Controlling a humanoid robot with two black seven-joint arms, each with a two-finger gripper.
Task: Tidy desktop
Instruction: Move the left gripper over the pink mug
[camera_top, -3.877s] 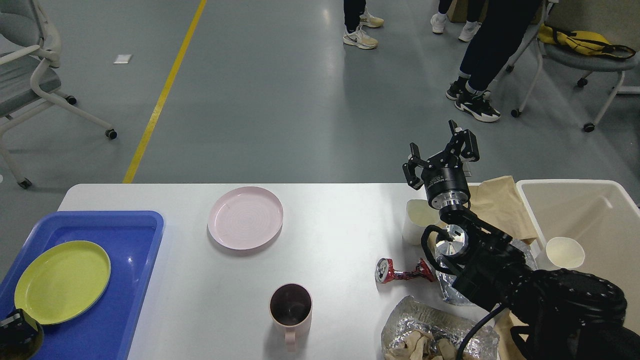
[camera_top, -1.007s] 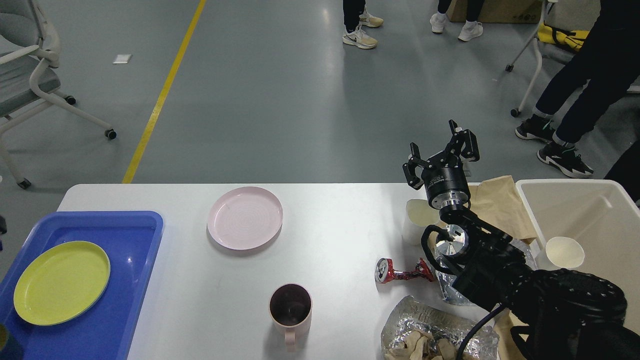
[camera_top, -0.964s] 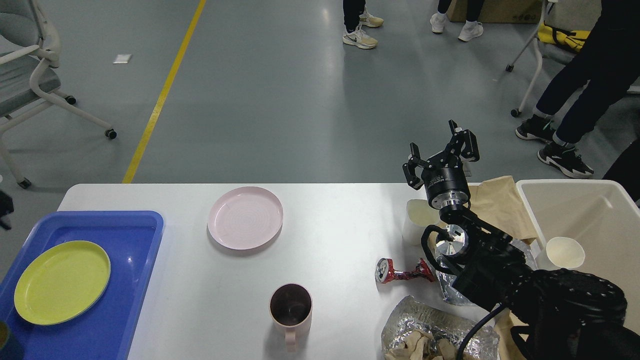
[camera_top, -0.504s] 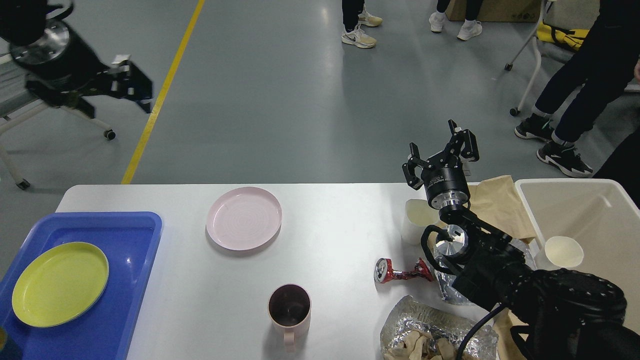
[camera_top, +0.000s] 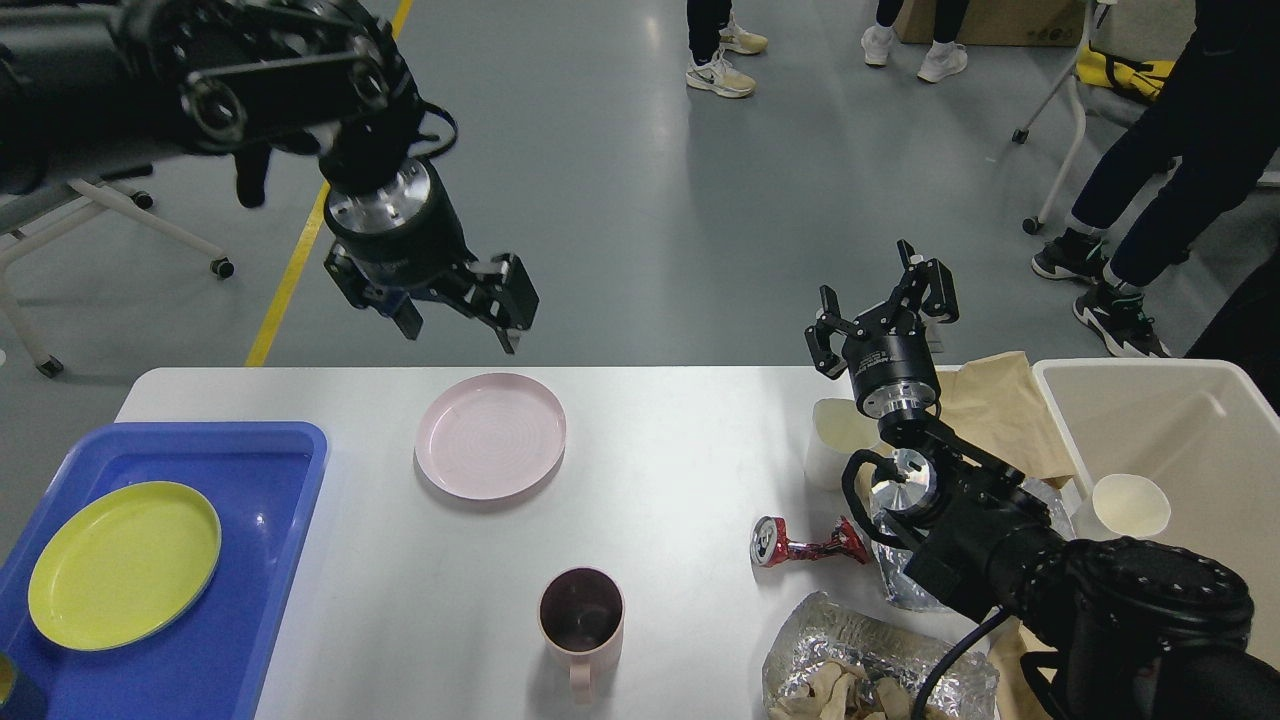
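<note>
You are bringing the open left gripper (camera_top: 460, 322) over the mug, so straddle its near rim squarely while the open right gripper (camera_top: 880, 305) idles.

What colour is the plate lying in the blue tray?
Yellow-green: the plate in the blue tray shows clearly in the head view.

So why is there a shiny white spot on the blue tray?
In the head view, the blue tray is glossy plastic, so it mirrors an overhead light as a small glare spot; the matte desktop shows only soft shadows, like the one under the pink plate. Everything but the moving left arm looks sharp.
</note>
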